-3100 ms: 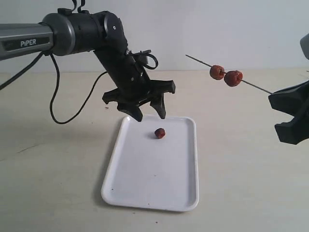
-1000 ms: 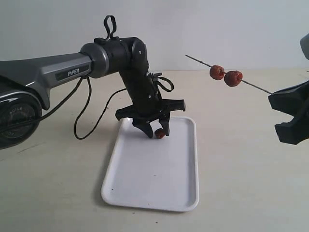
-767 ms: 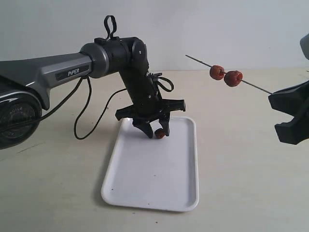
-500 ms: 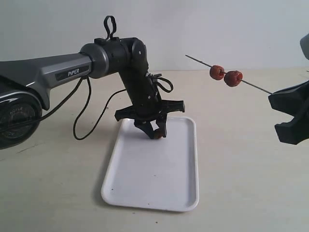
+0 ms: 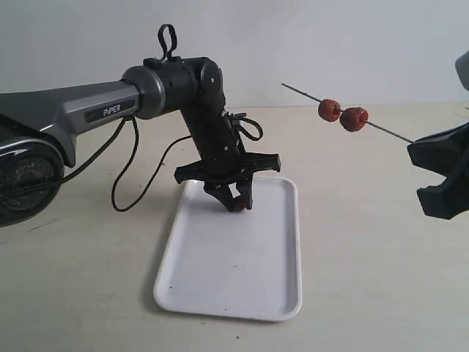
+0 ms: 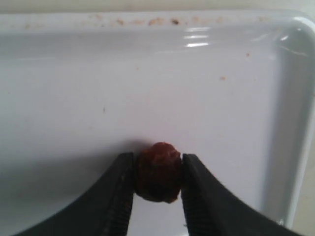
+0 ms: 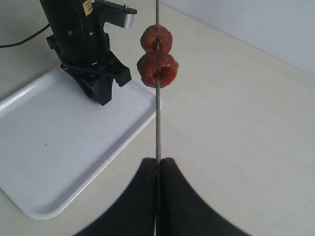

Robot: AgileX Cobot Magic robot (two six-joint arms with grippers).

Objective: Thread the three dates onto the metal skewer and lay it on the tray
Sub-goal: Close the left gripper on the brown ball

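A wrinkled reddish-brown date [image 6: 158, 171] lies on the white tray [image 5: 220, 279] near its far end, pinched between the two fingers of my left gripper [image 5: 239, 202], which reaches down onto it. My right gripper [image 7: 158, 164] is shut on the thin metal skewer [image 5: 304, 92] and holds it in the air, right of the tray. Two more dates [image 5: 343, 114] sit threaded side by side on that skewer [image 7: 157, 128], also seen as two dates [image 7: 157, 55] close up. The tray [image 6: 74, 88] fills the left wrist view.
A black cable [image 5: 128, 176] hangs in a loop from the left arm to its gripper. Small dark specks and crumbs mark the tray's surface [image 5: 170, 287]. Pale bare table [image 5: 366, 242] lies between the tray and the right gripper.
The left gripper came down onto the tray from above it, then closed its fingers onto the loose date. The right gripper and skewer have stayed still.
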